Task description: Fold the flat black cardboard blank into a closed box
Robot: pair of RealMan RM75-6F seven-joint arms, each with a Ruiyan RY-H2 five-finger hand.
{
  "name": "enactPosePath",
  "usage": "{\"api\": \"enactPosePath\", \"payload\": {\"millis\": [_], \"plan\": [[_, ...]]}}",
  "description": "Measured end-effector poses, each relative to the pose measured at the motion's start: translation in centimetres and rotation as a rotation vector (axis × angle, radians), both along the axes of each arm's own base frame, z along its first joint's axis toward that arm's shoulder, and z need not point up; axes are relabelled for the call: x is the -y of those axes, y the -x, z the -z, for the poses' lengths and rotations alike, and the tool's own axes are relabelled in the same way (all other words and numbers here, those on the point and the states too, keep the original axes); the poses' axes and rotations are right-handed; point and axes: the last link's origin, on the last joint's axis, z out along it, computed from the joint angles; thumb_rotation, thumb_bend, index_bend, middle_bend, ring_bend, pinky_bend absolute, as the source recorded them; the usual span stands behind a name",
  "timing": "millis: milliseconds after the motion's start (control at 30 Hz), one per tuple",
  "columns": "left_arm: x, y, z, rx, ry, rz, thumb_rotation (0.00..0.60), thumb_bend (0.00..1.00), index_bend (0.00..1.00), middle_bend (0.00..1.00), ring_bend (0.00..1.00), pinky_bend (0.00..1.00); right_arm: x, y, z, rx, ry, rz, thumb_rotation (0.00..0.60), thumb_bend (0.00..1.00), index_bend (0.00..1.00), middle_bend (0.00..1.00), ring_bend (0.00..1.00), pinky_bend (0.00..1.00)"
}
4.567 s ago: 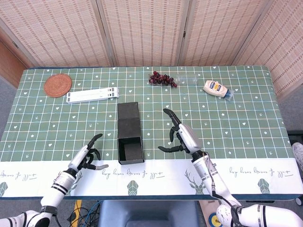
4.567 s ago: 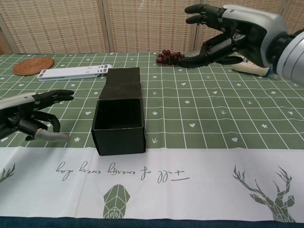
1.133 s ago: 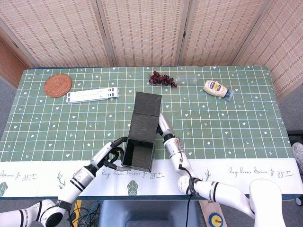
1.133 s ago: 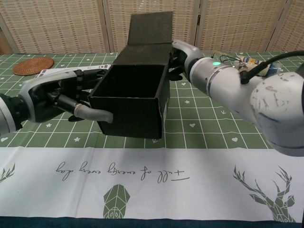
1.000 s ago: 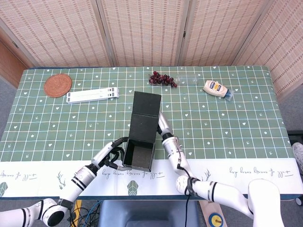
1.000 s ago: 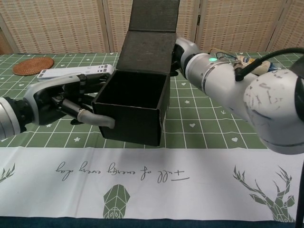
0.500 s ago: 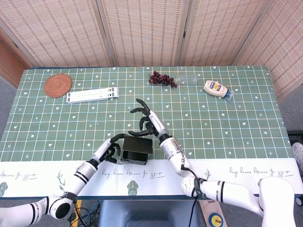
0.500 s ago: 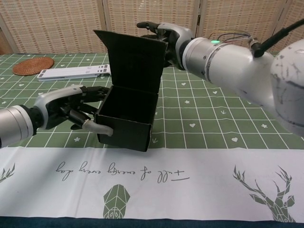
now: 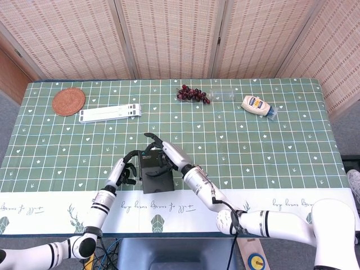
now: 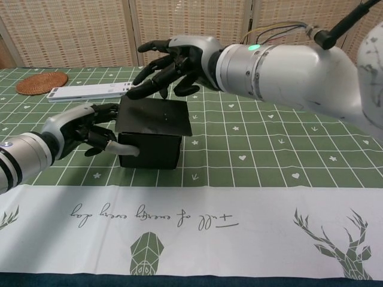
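The black cardboard box (image 9: 157,180) stands near the table's front edge, its lid (image 10: 154,116) folded down flat over the top. My left hand (image 10: 88,131) grips the box's left side, with its thumb lying across the front wall; the same left hand (image 9: 126,169) shows from above. My right hand (image 10: 175,62) hovers over the back of the box with its fingers spread, and its fingertips (image 10: 136,91) touch the lid's far edge. Seen from the head, the right hand (image 9: 161,152) covers the far part of the lid.
A round woven coaster (image 9: 68,101) and a long white bar (image 9: 110,113) lie at the back left. Dark grapes (image 9: 192,93), a clear bottle (image 9: 223,94) and a mayonnaise bottle (image 9: 257,105) lie along the back right. A white cloth border (image 10: 197,221) runs along the front edge.
The box was lifted and tilted a second ago, then set down. My right hand has swung the upright lid down flat onto the box while the left hand kept its grip.
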Motion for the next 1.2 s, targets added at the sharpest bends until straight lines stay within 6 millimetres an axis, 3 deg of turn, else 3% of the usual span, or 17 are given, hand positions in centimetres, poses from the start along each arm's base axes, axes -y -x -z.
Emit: {"api": "enactPosePath", "payload": {"millis": [200, 400, 800, 1200], "plan": [[0.3, 0.0, 0.2, 0.025, -0.010, -0.064, 0.600, 0.11, 0.02, 0.13, 0.58, 0.88, 0.0, -0.4, 0.4, -0.147, 0.110, -0.113, 0.600, 0.00, 0.12, 0.33, 0.71, 1.00], [0.8, 0.1, 0.5, 0.048, 0.051, -0.080, 0.600, 0.11, 0.00, 0.02, 0.54, 0.87, 0.3, -1.0, 1.6, -0.283, 0.202, -0.215, 0.600, 0.00, 0.15, 0.33, 0.71, 1.00], [1.1, 1.5, -1.1, -0.020, 0.067, -0.032, 0.600, 0.11, 0.00, 0.00, 0.51, 0.87, -0.3, -1.1, 2.7, -0.409, 0.250, -0.297, 0.600, 0.00, 0.17, 0.33, 0.72, 1.00], [2.7, 3.8, -6.0, -0.121, 0.019, 0.019, 0.600, 0.11, 0.00, 0.00, 0.51, 0.87, -0.9, 0.1, 3.1, -0.617, 0.395, -0.455, 0.600, 0.01, 0.18, 0.31, 0.73, 1.00]]}}
